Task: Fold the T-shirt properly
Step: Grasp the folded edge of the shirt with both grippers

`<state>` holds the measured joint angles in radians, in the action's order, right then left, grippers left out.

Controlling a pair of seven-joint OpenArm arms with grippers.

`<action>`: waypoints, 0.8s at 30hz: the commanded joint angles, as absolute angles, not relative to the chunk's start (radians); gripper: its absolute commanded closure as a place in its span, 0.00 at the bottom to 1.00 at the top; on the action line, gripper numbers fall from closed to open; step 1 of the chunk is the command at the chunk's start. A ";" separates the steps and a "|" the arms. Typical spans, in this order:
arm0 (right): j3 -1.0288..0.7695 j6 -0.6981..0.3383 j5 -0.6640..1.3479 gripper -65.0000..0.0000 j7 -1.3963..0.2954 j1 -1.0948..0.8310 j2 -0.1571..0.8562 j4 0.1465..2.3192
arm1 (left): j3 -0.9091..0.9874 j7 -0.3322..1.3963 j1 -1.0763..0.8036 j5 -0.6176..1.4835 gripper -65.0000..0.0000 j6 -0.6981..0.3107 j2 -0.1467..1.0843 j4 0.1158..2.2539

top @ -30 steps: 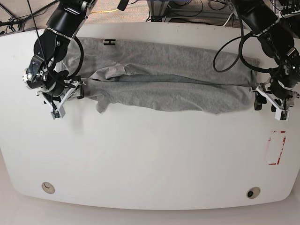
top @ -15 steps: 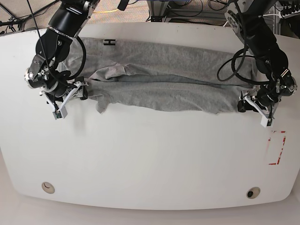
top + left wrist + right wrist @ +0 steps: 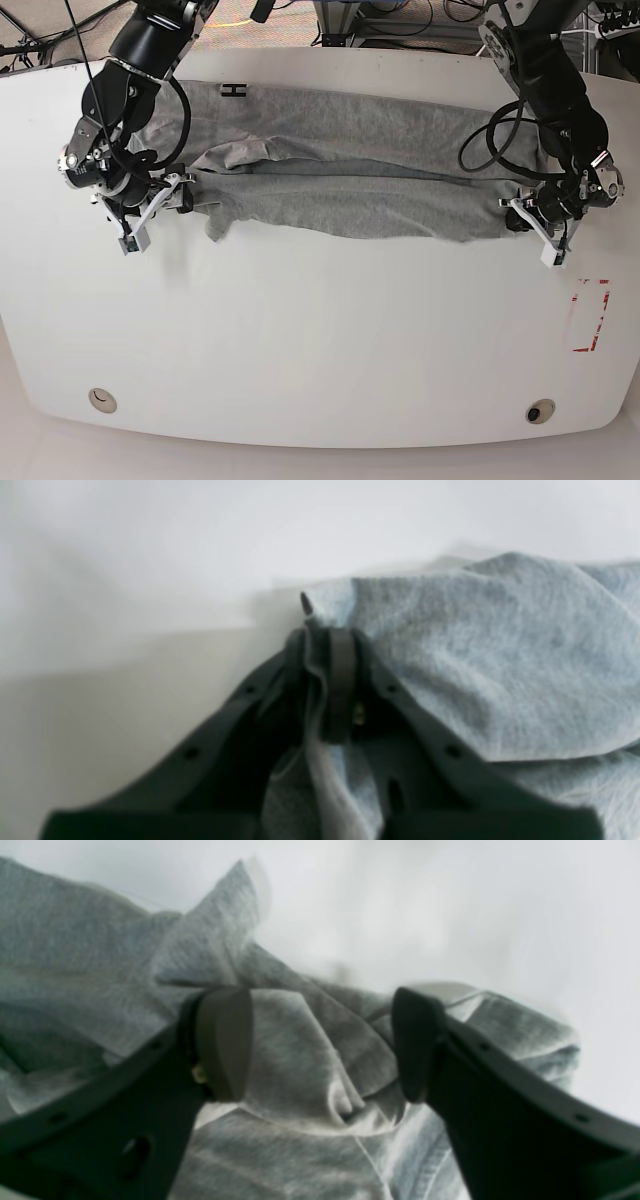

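1. The T-shirt [image 3: 350, 170] lies folded into a long band across the far half of the white table [image 3: 320, 340], running side to side, with a black letter "H" [image 3: 234, 91] showing near the table's far left corner in the base view.
2. The left gripper [image 3: 325, 645] sits at the band's end towards the table's right edge in the base view; its fingers are pressed together with a fold of grey cloth pinched between them.
3. The right gripper [image 3: 320, 1045] is at the band's other end, towards the table's left edge; its fingers [image 3: 222, 1040] stand wide apart, with bunched cloth between them, and neither pad visibly presses it.
4. A red-marked rectangle [image 3: 588, 316] lies near the table's right edge.
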<state>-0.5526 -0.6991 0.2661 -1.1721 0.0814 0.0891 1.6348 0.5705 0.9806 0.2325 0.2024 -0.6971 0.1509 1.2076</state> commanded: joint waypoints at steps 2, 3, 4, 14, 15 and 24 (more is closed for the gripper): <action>-0.553 -0.698 0.277 0.61 -1.155 0.102 0.102 1.653 | 0.573 0.974 0.257 0.208 0.96 -0.698 0.162 1.234; -0.553 -0.698 0.277 0.67 -1.155 0.102 0.105 1.652 | 0.575 0.974 0.257 0.208 0.96 -0.698 0.162 1.251; -0.553 -0.698 0.277 0.73 -1.155 0.102 0.107 1.649 | 0.575 0.974 0.257 0.208 0.96 -0.698 0.162 1.277; -0.553 -0.698 0.274 0.25 -1.156 0.099 0.125 1.653 | 0.572 0.978 0.252 0.208 0.96 -0.698 0.136 1.448; -0.553 -0.698 0.274 0.23 -1.156 0.097 0.127 1.652 | 0.572 0.978 0.252 0.208 0.96 -0.698 0.136 1.454; -0.553 -0.698 0.282 0.27 -1.153 0.056 0.120 1.647 | 0.572 0.978 0.231 0.208 0.96 -0.698 0.136 1.481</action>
<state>-0.5507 -0.6987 0.2653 -1.1709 0.0368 0.1131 1.6321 0.5728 0.9962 0.2123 0.1944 -0.6971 0.1226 1.4593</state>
